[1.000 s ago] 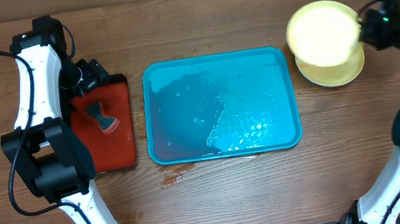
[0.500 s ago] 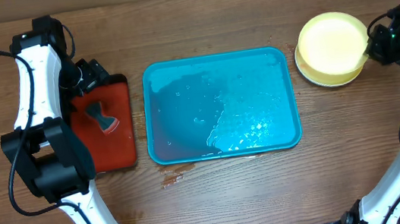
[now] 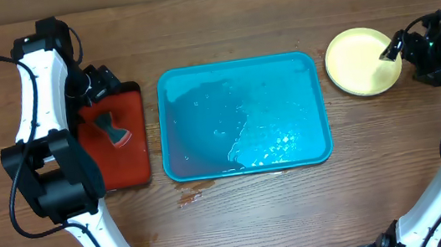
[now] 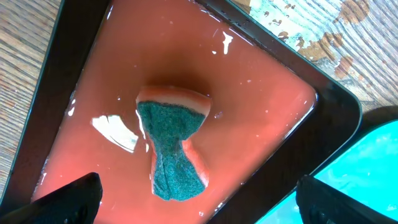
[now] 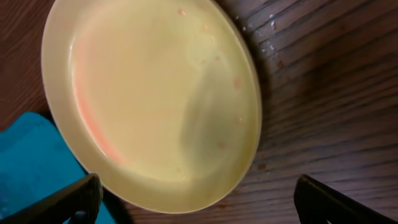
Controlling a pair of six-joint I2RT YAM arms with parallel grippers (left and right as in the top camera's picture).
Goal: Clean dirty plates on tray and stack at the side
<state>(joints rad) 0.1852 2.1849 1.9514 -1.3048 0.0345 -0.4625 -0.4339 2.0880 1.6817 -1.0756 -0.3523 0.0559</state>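
The turquoise tray (image 3: pixel 242 116) lies mid-table with only water film on it; its corners show in both wrist views (image 5: pixel 25 155) (image 4: pixel 367 168). A pale yellow-green plate (image 3: pixel 360 61) rests flat on the table to the tray's right, and whether others lie under it is hidden. In the right wrist view this plate (image 5: pixel 155 93) has a faint red-orange tint along its inner left side. My right gripper (image 3: pixel 402 55) (image 5: pixel 199 205) stands open at the plate's right edge, holding nothing. My left gripper (image 3: pixel 103 91) (image 4: pixel 199 208) hangs open above the sponge.
A smaller red-orange tray with a black rim (image 3: pixel 135 151) (image 4: pixel 261 93) lies left of the turquoise tray, wet, with a green-topped sponge (image 3: pixel 112 130) (image 4: pixel 174 146) in it. Water drops and a stain (image 3: pixel 191 196) mark the wood near the turquoise tray's front left corner.
The right gripper lowered the raised yellow plate onto the one lying below it, then opened and let it go. The left arm has not moved.
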